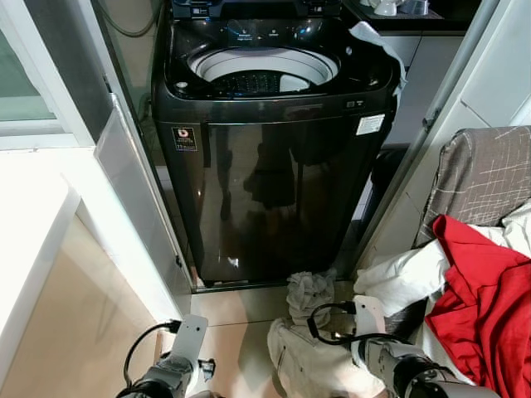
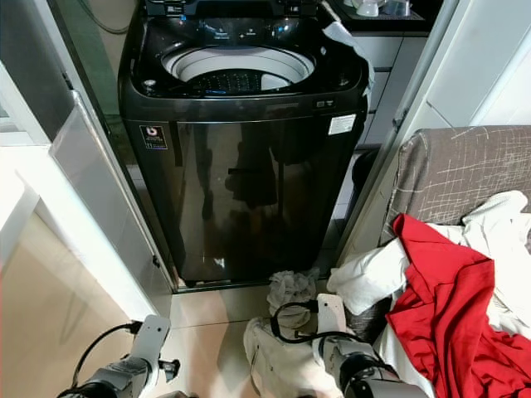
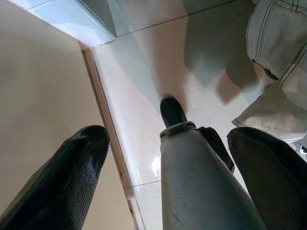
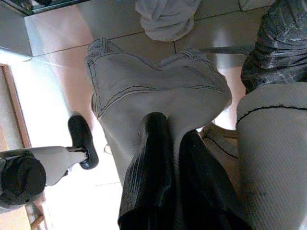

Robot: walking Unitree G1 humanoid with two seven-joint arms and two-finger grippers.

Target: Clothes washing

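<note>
A black top-loading washing machine [image 1: 274,166] stands ahead with its lid up and its drum [image 1: 261,75] showing. Beige trousers [image 1: 311,361] lie crumpled on the tile floor in front of it. Low over the floor, my right gripper [image 4: 172,129] is shut on a fold of the beige trousers [image 4: 158,91]. A small grey cloth [image 1: 309,290] lies at the washer's foot, just beyond the trousers. My left gripper [image 3: 168,132] hangs open above bare tiles to the left, holding nothing, with my own leg below it.
A grey sofa [image 1: 485,170] at the right carries a red garment [image 1: 481,290] and white clothes [image 1: 402,278]. A white cloth [image 1: 377,41] drapes over the washer's right rear corner. A glass door panel [image 1: 124,174] and a white wall close in the left side.
</note>
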